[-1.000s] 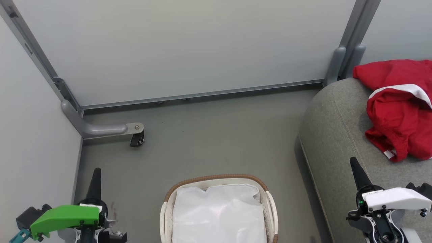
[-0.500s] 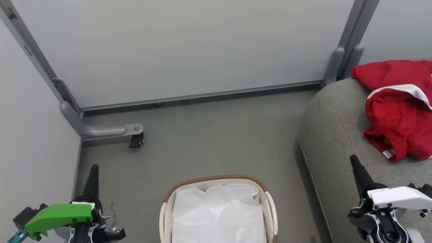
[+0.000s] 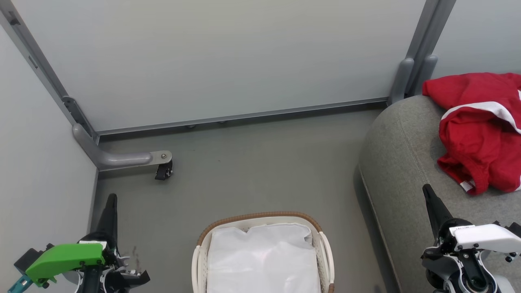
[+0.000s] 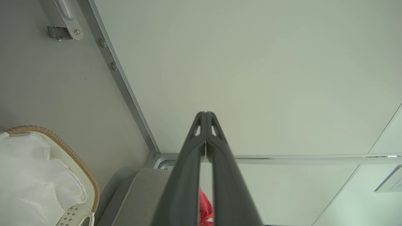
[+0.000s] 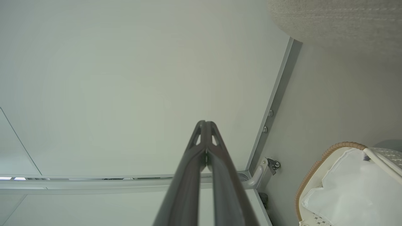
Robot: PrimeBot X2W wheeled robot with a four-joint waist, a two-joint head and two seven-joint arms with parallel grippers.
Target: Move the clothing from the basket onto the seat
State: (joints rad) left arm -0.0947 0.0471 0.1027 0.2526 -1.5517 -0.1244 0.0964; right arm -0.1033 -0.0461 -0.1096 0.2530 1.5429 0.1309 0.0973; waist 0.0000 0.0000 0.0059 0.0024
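Note:
The red clothing (image 3: 480, 130) with white trim lies bunched on the grey seat (image 3: 403, 162) at the right; a sliver of the clothing (image 4: 204, 207) shows between my left fingers in the left wrist view. The white basket (image 3: 323, 244) with its brown rim stands on the floor at the bottom centre, showing just its white liner (image 3: 262, 260). My left gripper (image 3: 111, 199) is shut and holds nothing, left of the basket. My right gripper (image 3: 428, 191) is shut and holds nothing, over the seat's front edge, below the clothing. In the wrist views both pairs of fingers (image 4: 205, 116) (image 5: 204, 124) meet at the tips.
Pale partition walls (image 3: 228, 57) close off the back and left. A grey metal foot with a black caster (image 3: 163, 171) juts onto the floor at the back left. Open grey floor (image 3: 260, 171) lies between basket, walls and seat.
Both grippers have drawn slightly up and outward in the head view. Basket, seat and clothing have stayed put.

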